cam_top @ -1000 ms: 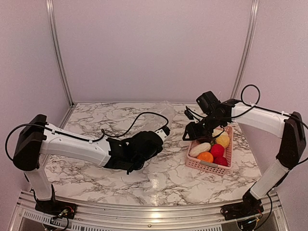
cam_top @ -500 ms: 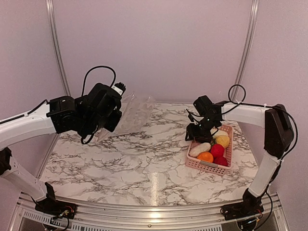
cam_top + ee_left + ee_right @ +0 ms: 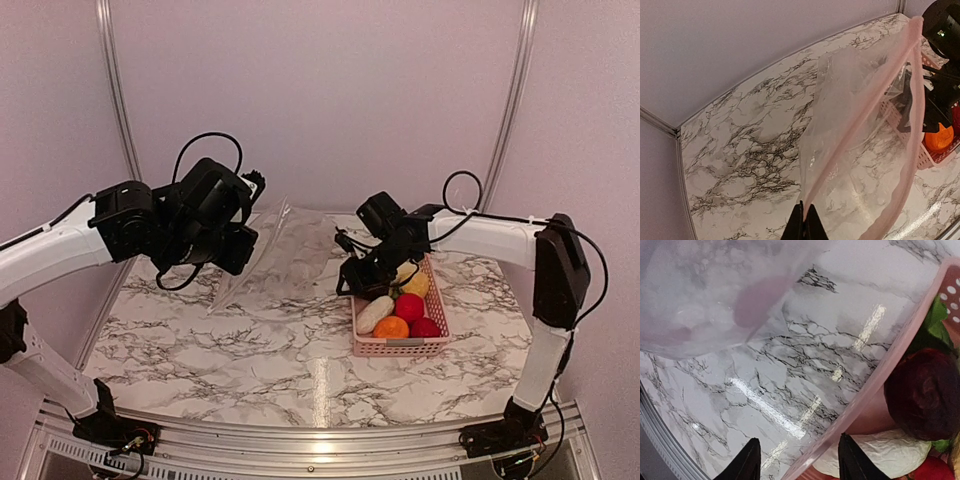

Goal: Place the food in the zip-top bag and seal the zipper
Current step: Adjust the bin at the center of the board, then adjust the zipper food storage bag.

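Observation:
My left gripper (image 3: 804, 220) is shut on one lip of the zipper (image 3: 860, 115), a pinkish strip. It holds the clear zip-top bag (image 3: 285, 250) above the table with its mouth gaping and the other lip (image 3: 915, 125) hanging free. The food lies in the pink basket (image 3: 400, 348): a white piece (image 3: 375, 313), an orange ball (image 3: 391, 327), red balls (image 3: 409, 306) and a yellow piece (image 3: 415, 285). My right gripper (image 3: 352, 280) is at the basket's left rim. In its wrist view the right gripper (image 3: 799, 439) stands open astride the rim (image 3: 880, 385), beside a dark piece (image 3: 925, 392) and a green leaf (image 3: 937, 320).
The marble table (image 3: 250, 360) is walled by pale panels with metal corner posts (image 3: 120, 110). The bag's lower end trails toward the table left of centre. The basket sits right of centre, close to the bag's mouth.
The left arm lifted the bag from the table's middle up to the back left. The right gripper moved left, and the basket slid left with it toward the bag.

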